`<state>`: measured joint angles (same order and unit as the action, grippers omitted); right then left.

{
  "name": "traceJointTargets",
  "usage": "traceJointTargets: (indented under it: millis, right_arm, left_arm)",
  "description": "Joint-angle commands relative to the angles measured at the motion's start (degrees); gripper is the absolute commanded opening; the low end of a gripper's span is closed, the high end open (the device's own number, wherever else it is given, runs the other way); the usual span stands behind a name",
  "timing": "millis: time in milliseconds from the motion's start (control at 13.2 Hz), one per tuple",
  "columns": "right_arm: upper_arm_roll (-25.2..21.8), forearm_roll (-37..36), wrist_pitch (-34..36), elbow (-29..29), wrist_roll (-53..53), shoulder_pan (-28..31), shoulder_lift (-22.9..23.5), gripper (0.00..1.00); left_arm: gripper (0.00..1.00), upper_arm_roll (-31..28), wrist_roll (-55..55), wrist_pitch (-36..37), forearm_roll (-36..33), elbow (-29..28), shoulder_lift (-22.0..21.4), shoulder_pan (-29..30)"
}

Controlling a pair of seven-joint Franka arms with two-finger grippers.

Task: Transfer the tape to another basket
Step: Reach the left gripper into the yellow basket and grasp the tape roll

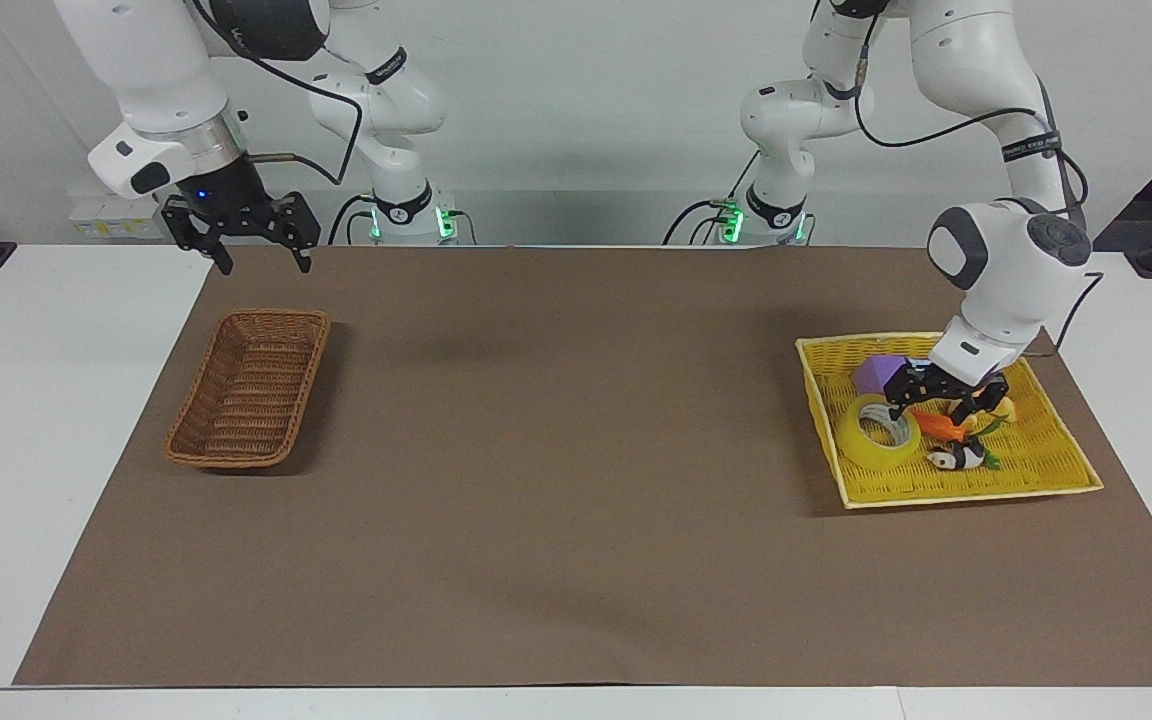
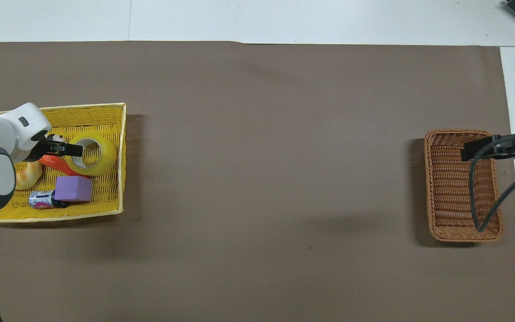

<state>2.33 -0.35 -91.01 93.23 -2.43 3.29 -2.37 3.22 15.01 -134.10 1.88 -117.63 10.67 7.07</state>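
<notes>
The yellow tape (image 1: pixel 874 435) lies flat in the bright-yellow basket (image 1: pixel 1036 455), at the side toward the table's middle; it also shows in the overhead view (image 2: pixel 101 157). My left gripper (image 1: pixel 933 410) is open and low in that basket, over the tape's edge and an orange carrot (image 1: pixel 941 426); I cannot tell if it touches them. In the overhead view its tips (image 2: pixel 76 150) reach over the tape's white core. The dark-brown wicker basket (image 1: pixel 251 390) (image 2: pixel 449 188) stands empty at the right arm's end. My right gripper (image 1: pixel 264 262) (image 2: pixel 485 150) waits open above it.
The yellow basket (image 2: pixel 92 118) also holds a purple cube (image 1: pixel 874 373) (image 2: pixel 73 188), a croissant (image 2: pixel 27 178), a toy panda (image 1: pixel 956 458) and a small can (image 2: pixel 40 200). A brown mat (image 1: pixel 556 450) covers the table between the baskets.
</notes>
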Motion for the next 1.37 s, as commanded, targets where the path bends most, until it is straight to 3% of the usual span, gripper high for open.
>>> traceJointTargets:
  millis: [0, 228, 380, 456, 532, 684, 911, 1291]
  right_arm:
    - [0.2, 1.1, 0.2, 0.3, 1.1, 0.4, -0.4, 1.00]
    - [0.2, 1.1, 0.2, 0.3, 1.1, 0.4, -0.4, 1.00]
    - [0.2, 1.1, 0.2, 0.3, 1.1, 0.4, -0.4, 1.00]
    - [0.2, 1.1, 0.2, 0.3, 1.1, 0.4, -0.4, 1.00]
    - [0.2, 1.1, 0.2, 0.3, 1.1, 0.4, -0.4, 1.00]
    - [0.2, 1.1, 0.2, 0.3, 1.1, 0.4, -0.4, 1.00]
    - [0.2, 1.1, 0.2, 0.3, 1.1, 0.4, -0.4, 1.00]
    - [0.2, 1.1, 0.2, 0.3, 1.1, 0.4, -0.4, 1.00]
  left_arm:
    - [1.00, 0.6, 0.7, -2.0, 0.2, -1.6, -0.1, 0.7]
    - [1.00, 0.6, 0.6, -3.2, 0.2, -2.9, 0.2, 0.8]
    - [0.85, 0.6, 0.5, -3.5, 0.2, -4.7, 0.0, 0.8]
    - [0.63, 0.6, 0.3, -3.3, 0.3, -4.6, 0.0, 0.6]
    - [0.31, 0.6, 0.3, -3.4, 0.3, -4.3, 0.2, 0.2]
    - [0.00, 0.6, 0.3, -3.3, 0.3, -3.1, 0.2, 0.3]
    - [0.00, 0.6, 0.4, -1.7, 0.3, -0.9, -0.4, 0.6]
    - [0.00, 1.2, -0.5, 7.1, 0.4, 4.6, -4.2, -0.1]
